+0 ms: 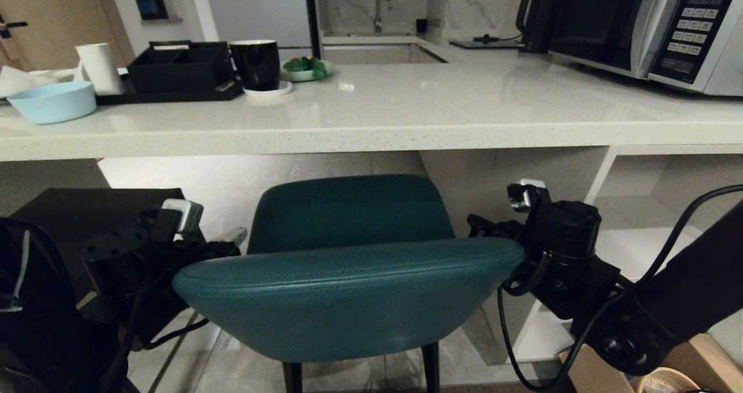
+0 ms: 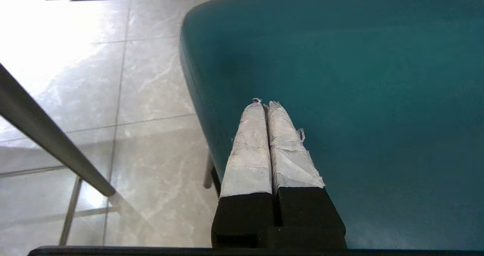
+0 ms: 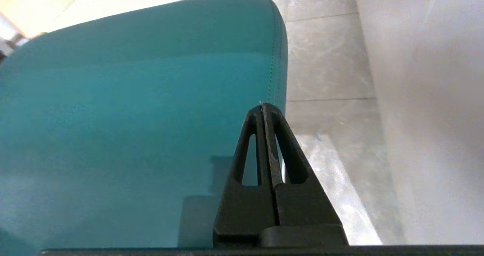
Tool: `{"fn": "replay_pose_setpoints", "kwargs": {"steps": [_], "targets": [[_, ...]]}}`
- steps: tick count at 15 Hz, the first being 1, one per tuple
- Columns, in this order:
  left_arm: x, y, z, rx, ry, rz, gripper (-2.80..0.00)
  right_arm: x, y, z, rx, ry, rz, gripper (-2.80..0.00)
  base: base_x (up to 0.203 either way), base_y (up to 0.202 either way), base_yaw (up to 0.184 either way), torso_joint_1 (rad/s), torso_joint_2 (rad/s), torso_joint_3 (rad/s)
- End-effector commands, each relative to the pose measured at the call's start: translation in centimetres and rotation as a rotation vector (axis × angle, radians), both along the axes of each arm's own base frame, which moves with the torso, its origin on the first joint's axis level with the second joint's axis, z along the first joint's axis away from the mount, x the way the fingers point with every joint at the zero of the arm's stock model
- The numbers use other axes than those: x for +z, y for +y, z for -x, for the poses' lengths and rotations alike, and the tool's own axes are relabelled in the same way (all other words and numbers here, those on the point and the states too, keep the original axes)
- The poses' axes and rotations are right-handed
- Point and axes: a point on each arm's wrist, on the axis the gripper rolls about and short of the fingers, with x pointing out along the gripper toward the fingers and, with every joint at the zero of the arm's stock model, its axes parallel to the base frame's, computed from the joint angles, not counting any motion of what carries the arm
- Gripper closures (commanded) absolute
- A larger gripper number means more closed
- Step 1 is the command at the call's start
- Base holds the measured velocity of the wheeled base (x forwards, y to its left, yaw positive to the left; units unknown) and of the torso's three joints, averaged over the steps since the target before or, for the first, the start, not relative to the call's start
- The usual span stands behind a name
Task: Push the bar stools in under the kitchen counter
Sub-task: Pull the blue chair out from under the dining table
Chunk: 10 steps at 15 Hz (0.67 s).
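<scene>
**Both arms bracket the teal stool for a push under the counter**

The teal stool (image 1: 348, 265) stands in front of the kitchen counter (image 1: 371, 132), its seat already partly under the slab and its curved back toward the robot. The left gripper (image 2: 264, 104) is at the left end of the back, and the right gripper (image 3: 261, 105) is at the right end. Both have their fingers pressed together and hold nothing. I judge this is on purpose: closed fingers make a firm blunt tip for pushing, and one arm at each end keeps the stool from turning.

The dark grey stool (image 1: 87, 213) is just beside the left arm, so there is little room on that side. On the right, the pale support panel (image 1: 511, 172) and the white shelf cubbies (image 1: 667, 207) stand near. Under the slab, straight ahead, the tiled floor (image 1: 232, 178) looks open.
</scene>
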Motion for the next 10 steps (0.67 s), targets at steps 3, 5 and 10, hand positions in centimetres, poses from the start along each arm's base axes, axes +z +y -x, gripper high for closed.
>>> {"fn": "replay_pose_setpoints", "kwargs": {"steps": [3, 5, 10], "targets": [[-0.2, -0.2, -1.5, 0.017, -0.024, 0.003, 0.00, 1.0, 0.7, 1.0, -0.004, -0.008, 0.002, 0.00, 0.000, 0.000, 0.000, 0.000, 0.00, 0.000], [-0.3, -0.3, -1.8, 0.016, -0.027, -0.003, 0.00, 1.9, 1.2, 2.4, 0.028, -0.018, -0.004, 0.00, 0.000, 0.000, 0.000, 0.000, 0.00, 0.000], [-0.6, -0.6, -3.1, 0.013, -0.039, -0.002, 0.00, 3.9, 1.1, 4.7, 0.067, -0.030, -0.013, 0.00, 0.000, 0.000, 0.000, 0.000, 0.00, 0.000]]}}
